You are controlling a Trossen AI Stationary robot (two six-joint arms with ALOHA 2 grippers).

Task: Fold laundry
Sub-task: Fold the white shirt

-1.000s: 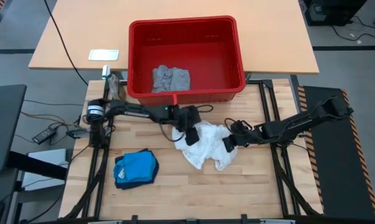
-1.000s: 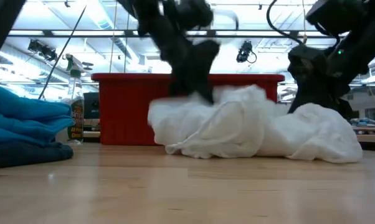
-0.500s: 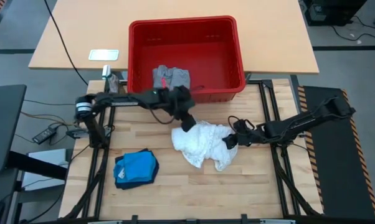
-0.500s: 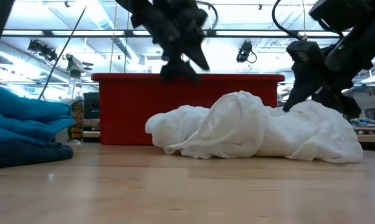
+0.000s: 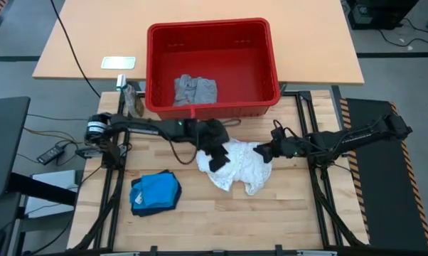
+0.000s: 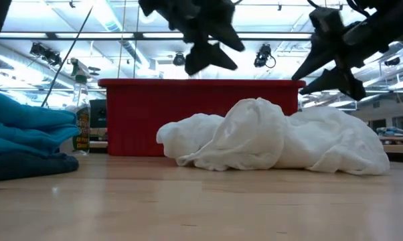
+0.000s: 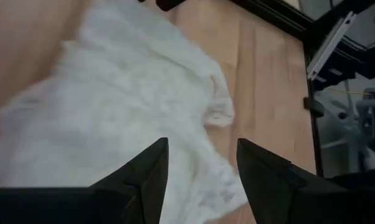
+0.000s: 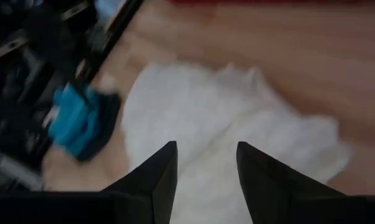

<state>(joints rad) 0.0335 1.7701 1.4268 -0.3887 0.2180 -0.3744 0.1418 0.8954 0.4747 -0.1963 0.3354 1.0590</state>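
Your pale wood-grain table carries a crumpled, soft white garment; left gripper and right gripper hover spread apart, empty.

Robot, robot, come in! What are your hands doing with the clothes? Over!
Left gripper and right gripper both open, above the crumpled white cloth garment, holding nothing. Garment unfolded on the wooden table. Nothing in the way.

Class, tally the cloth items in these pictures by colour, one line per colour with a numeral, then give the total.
White: 1, the white garment crumpled on the table between the open left gripper and open right gripper
Blue: 1, the blue garment
Navy: 1, the navy garment, under the blue one
Grey: 1, the grey garment in the basket
Total: 4
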